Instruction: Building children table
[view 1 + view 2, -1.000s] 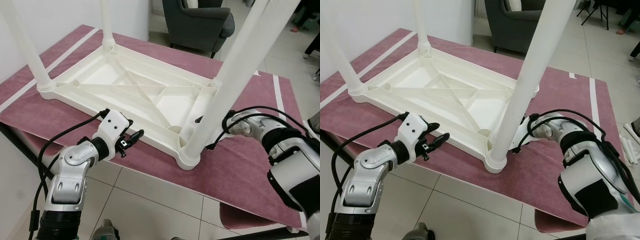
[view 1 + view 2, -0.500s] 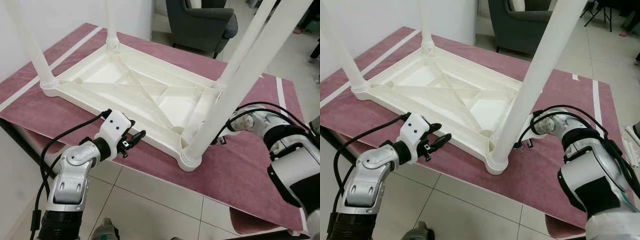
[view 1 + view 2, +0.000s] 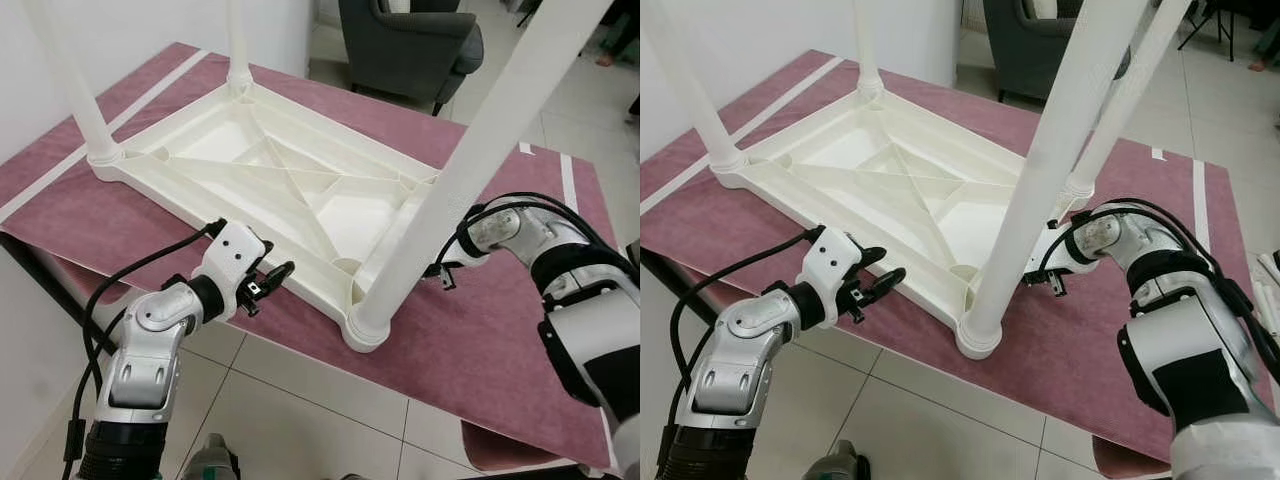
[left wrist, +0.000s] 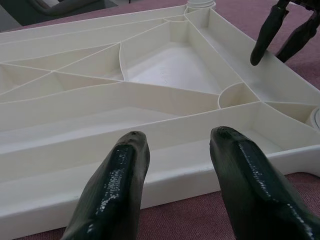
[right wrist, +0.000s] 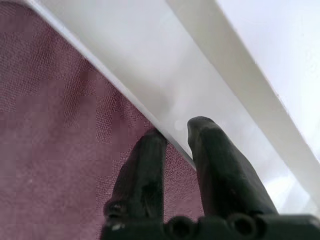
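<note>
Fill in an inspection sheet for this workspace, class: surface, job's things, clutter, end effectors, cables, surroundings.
Surface: maroon cloth with pale stripes, overhanging the near edge.
Job's things: white children's table lying upside down, four legs fitted, near leg pointing up.
Clutter: nothing seen.
End effectors: left end effector open, at the tabletop's near rim; right end effector nearly closed, against the tabletop's right edge beside the near leg.
Cables: black cables looping along both arms.
Surroundings: dark grey armchair, tiled floor, white wall.

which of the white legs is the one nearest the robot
On the maroon cloth lies an upturned white table with its legs pointing up. Follow its near edge to the corner between the two grippers: that leg looks thickest and leans across the view.
</note>
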